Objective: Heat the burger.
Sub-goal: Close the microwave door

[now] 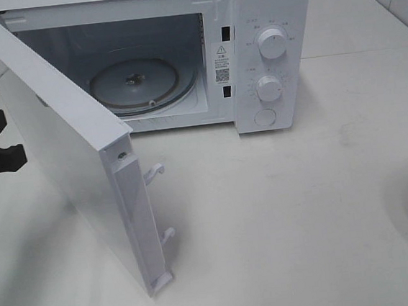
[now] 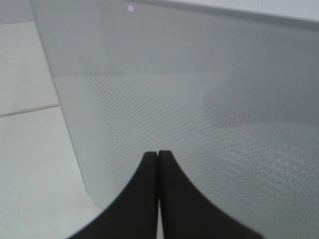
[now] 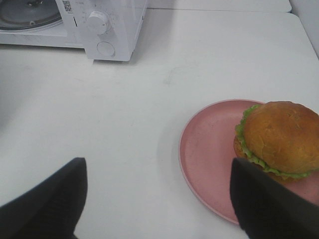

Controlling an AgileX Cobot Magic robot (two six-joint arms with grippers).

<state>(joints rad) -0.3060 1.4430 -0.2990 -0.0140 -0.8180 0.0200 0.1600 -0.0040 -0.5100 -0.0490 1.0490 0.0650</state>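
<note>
Right gripper (image 3: 157, 199) spread wide, empty, burger (image 3: 279, 137) on pink plate (image 3: 209, 149), microwave (image 1: 263, 17) seemingly empty inside

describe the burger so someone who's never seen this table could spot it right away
Start at the white microwave with its door open, then look across the bare white table to the round pink plate. The burger sits on it: a golden-brown bun over frilly green lettuce, the only food there.

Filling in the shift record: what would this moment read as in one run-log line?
microwave door: open | left tool: shut, at door | right tool: open, empty | burger: on pink plate, not loaded
</note>
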